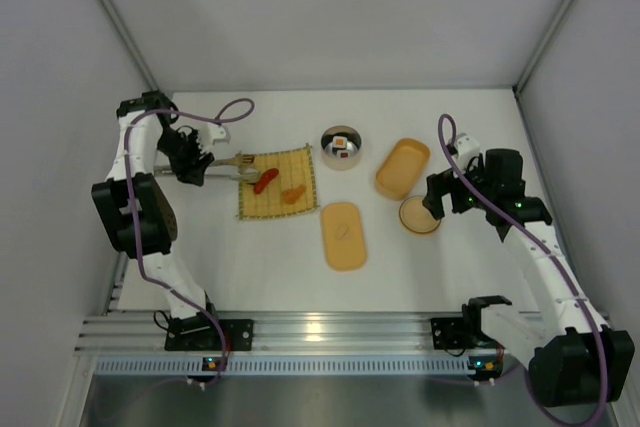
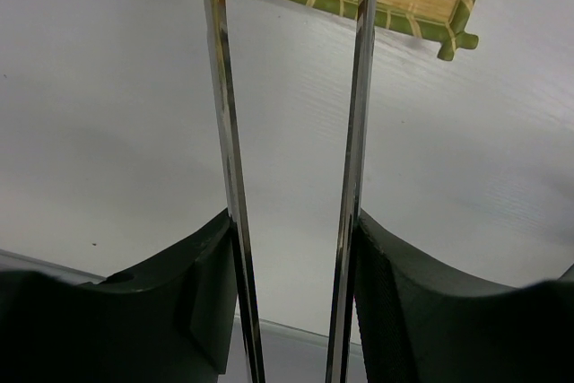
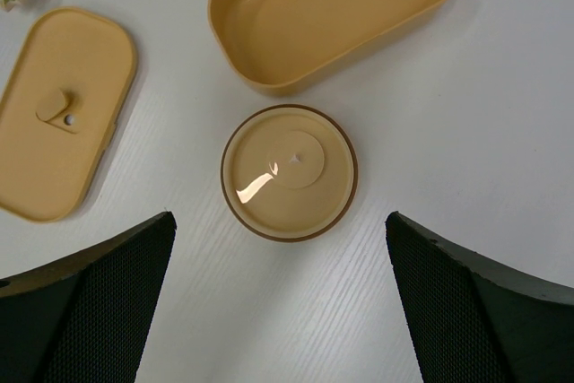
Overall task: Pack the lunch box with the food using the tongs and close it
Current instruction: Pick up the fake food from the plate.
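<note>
Dark fingers (image 2: pixel 134 311) of the left gripper (image 2: pixel 291 311) fill the bottom of the left wrist view. They are pressed from both sides against the two arms of the long thin silver metal tongs (image 2: pixel 226 132), so this gripper is clamped on the tongs. The arms stand apart and run out to the near-left edge of the square woven yellow-green mat (image 1: pixel 290 165).

Two red-orange food pieces (image 1: pixel 265 183) lie on the mat, and from above the tong tips sit just beside the left one. Whether they touch it I cannot tell. Two small white pieces with orange and red patches sit in the round steel bowl (image 1: pixel 342 147), beyond the mat to its right.

The oblong yellow-orange plastic lunch box (image 3: pixel 341 6) stands empty further right. Its flat matching lid (image 3: pixel 63 114) lies apart from it on the white table (image 1: pixel 450 117). The right gripper (image 3: pixel 278 311) hangs wide open and empty over a round tan lid (image 3: pixel 289 172).

The tongs look stiff, springy and polished, so likely slippery in the fingers. Each food piece looks small, light and smooth, apt to squirt from narrow tips, so it is best pinched across its middle. The box looks light enough to slide. The small knob on its lid is the obvious place to grip.
</note>
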